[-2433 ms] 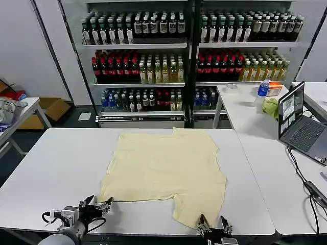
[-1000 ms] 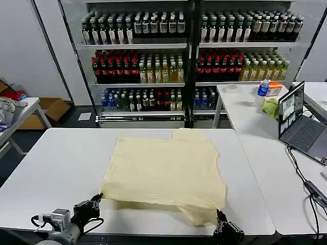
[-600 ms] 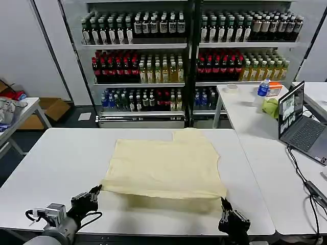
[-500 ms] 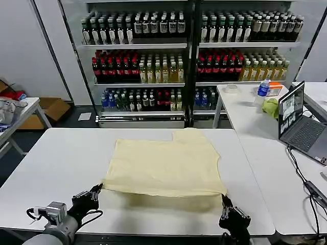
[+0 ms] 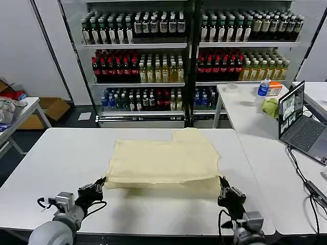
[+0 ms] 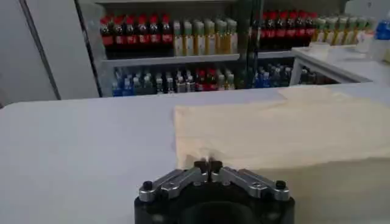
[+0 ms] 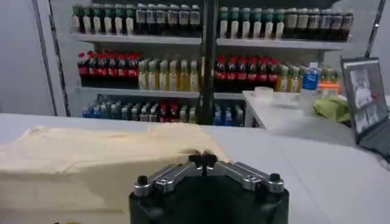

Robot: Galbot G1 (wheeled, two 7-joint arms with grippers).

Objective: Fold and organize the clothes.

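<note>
Since both tools have their fingers pressed together on a corner of the shirt (image 5: 162, 162), I'm treating this as a fold in mid-carry. The left tool (image 5: 100, 182) pinches the near left corner and the right tool (image 5: 223, 186) the near right one, each low over the worktop (image 5: 56, 163) toward its front edge. In the left wrist view the left tool (image 6: 208, 165) has its tips closed with cream cloth caught between them, and the right wrist view shows the right tool (image 7: 202, 159) the same way, clamped on the hem.

The shirt lies across the middle of the worktop, its far edge near the back edge, its near part held up off the worktop. The raised front edge runs fairly straight between my two grips.

I judge the cloth thin, light and limp. It sags between the tools, so it will not hold a shape on its own, and any slack will turn into a wrinkle. It looks matte, not slippery, so I expect a fingertip pinch to hold. It won't break, but it could stretch or drag the lower layer along if I pull low.

The corners are the right places to hold: a grip further in would let them droop and flop. I'd keep both tools level and evenly spaced so the edge stays taut, then lay it down square.
</note>
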